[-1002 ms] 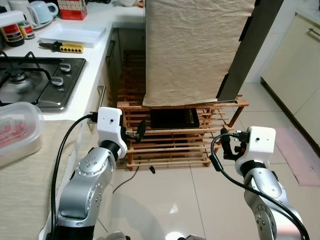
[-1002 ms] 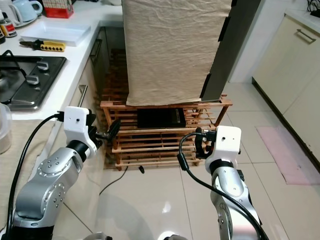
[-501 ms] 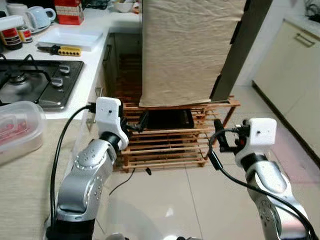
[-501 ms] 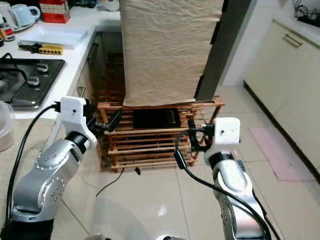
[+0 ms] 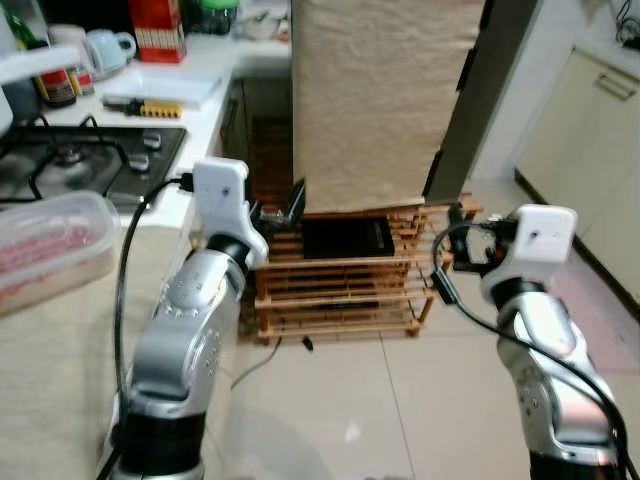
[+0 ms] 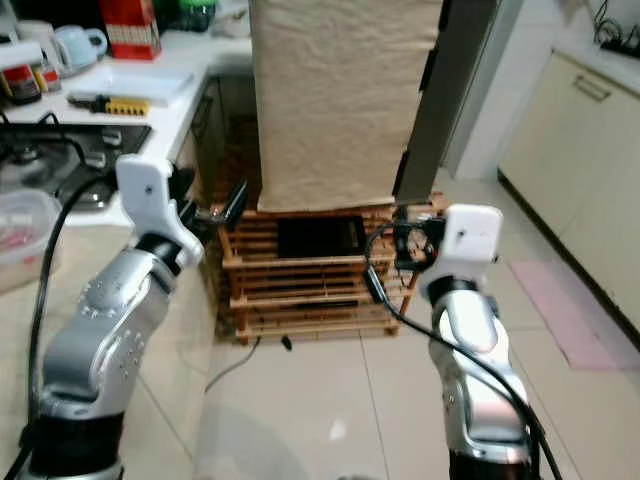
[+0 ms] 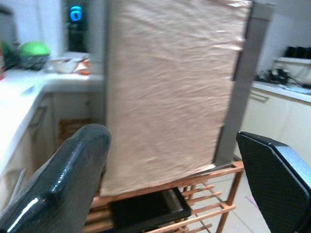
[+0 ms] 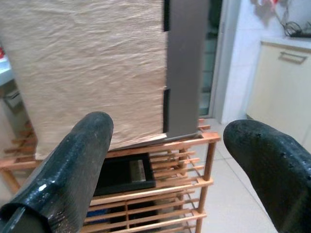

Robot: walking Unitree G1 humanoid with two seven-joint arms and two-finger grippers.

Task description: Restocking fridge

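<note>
The fridge (image 5: 380, 90) stands ahead, draped in a beige cloth, its grey side (image 6: 440, 90) showing on the right. It rests on a low wooden slatted rack (image 5: 340, 290) with a flat black object (image 5: 347, 238) on its second shelf down. My left gripper (image 5: 285, 205) is raised in front of the fridge's lower left corner, open and empty; in the left wrist view (image 7: 170, 141) the cloth shows between its fingers. My right gripper (image 5: 462, 245) is held near the rack's right end, open and empty; the right wrist view (image 8: 167, 126) looks at the fridge's grey edge.
A counter on my left carries a gas hob (image 5: 90, 165), a clear plastic box (image 5: 50, 245) with red contents, and a white tray (image 5: 160, 88) with a yellow-handled tool. Cream cabinets (image 5: 590, 130) line the right. A cable (image 5: 290, 345) lies on the tiled floor.
The camera has shifted a little. Both arms have risen, bringing the grippers higher in front of the fridge and rack. Nothing has been grasped.
</note>
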